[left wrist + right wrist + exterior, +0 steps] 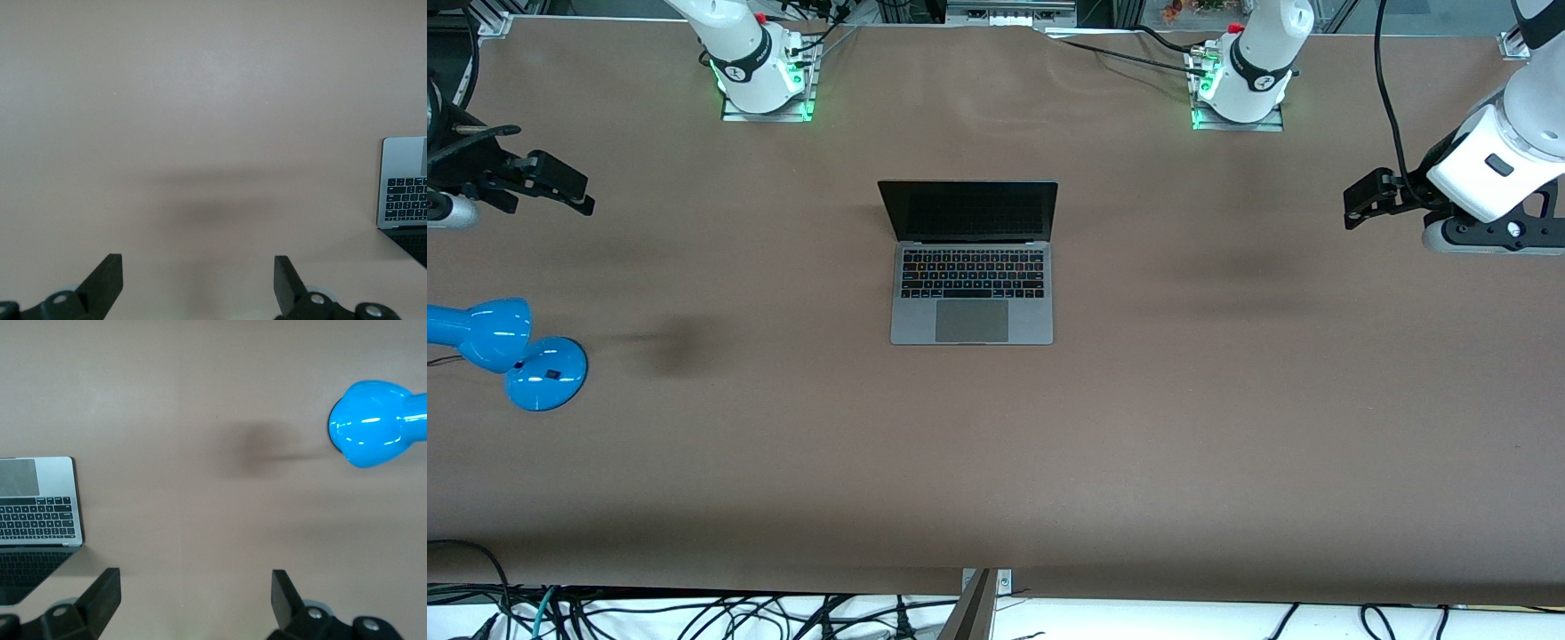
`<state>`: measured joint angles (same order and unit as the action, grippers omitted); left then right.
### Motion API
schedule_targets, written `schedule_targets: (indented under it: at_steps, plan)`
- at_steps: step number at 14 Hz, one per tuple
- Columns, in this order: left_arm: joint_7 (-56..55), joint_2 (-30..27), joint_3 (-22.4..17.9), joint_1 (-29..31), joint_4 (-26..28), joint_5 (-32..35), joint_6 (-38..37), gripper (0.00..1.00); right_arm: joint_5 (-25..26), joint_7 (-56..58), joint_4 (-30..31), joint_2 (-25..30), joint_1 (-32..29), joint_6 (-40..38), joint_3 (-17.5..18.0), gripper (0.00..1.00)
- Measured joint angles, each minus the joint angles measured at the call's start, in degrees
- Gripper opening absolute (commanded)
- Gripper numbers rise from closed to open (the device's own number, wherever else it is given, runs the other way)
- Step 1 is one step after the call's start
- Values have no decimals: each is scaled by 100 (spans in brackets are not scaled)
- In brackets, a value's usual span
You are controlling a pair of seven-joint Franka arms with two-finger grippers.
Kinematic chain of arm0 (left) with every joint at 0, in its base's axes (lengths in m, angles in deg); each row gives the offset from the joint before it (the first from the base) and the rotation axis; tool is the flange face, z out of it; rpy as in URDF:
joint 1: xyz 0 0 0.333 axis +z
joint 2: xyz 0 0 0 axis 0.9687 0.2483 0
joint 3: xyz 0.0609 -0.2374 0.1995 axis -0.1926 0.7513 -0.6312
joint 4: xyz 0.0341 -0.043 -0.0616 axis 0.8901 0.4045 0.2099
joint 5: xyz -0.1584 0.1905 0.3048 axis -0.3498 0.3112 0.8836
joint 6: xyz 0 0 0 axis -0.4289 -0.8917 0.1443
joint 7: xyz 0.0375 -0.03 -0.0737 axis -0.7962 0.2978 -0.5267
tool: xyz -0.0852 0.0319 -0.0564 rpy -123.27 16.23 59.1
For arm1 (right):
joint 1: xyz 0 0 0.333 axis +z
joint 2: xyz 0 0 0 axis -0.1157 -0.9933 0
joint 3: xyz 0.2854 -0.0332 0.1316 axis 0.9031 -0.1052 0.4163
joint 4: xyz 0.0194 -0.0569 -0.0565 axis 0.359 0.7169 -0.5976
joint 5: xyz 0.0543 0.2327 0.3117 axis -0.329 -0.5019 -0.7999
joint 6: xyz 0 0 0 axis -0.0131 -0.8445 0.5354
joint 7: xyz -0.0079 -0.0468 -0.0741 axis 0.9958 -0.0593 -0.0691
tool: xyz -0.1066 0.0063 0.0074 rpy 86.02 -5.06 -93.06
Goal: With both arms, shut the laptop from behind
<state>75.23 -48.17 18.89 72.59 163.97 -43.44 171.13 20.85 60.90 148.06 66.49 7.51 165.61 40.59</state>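
Item: laptop [971, 267]. Lid up, screen dark and facing the front camera, base flat on the brown surface [1227, 427], midway between my two bases. Nothing touches it.

Item: my left claw [1356, 203]. Up in the air over bare surface at the left arm's end, well apart from the laptop. Fingers [107, 277] spread wide, empty.

Item: my right claw [569, 188]. Up in the air over bare surface at the right arm's end, well apart from the laptop. Fingers [103, 593] spread wide, empty.

Item: blue lamp [507, 351]. Stands at the right arm's end, nearer to the front camera than my right claw.

Status: closing not yet begun, by my reading; both claws must first get round to the lid's back.

Hazards, as I judge them:
- Uneven push from the two claws could twist the lid or slew the base across the surface.
- A push low on the lid could slide the whole laptop rather than fold it.
- Too fast a fold could slam the screen onto the keys.
- My right arm's swing could clip the lamp.
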Motion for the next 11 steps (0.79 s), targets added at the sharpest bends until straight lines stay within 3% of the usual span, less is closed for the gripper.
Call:
schedule_targets:
  at_steps: [11]
  plan:
    - [-65, -1, 38, 14, 19, -277, -7, 100, -1, 1, 12, 0, 0, -93, 24, 100]
